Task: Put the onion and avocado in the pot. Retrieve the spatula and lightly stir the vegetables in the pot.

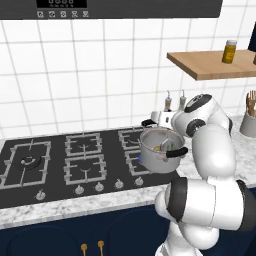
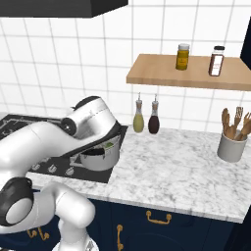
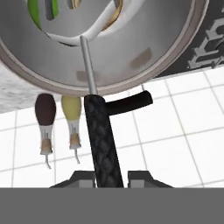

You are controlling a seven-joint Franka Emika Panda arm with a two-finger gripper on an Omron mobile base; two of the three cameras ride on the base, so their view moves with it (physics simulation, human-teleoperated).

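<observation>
We're on the stir step: jaws clamped on the spatula point(image 3: 101, 140) handle, blade down in the pot point(image 1: 161, 149) on the front right burner. Avocado point(image 3: 42, 13) and onion point(image 3: 114, 9) lie inside, next to the blade. Keep strokes small and slow, and stay off the wall so the pot doesn't slide. Both veg are cut off at the frame edge; the arm hides most of the pot from the right.
</observation>
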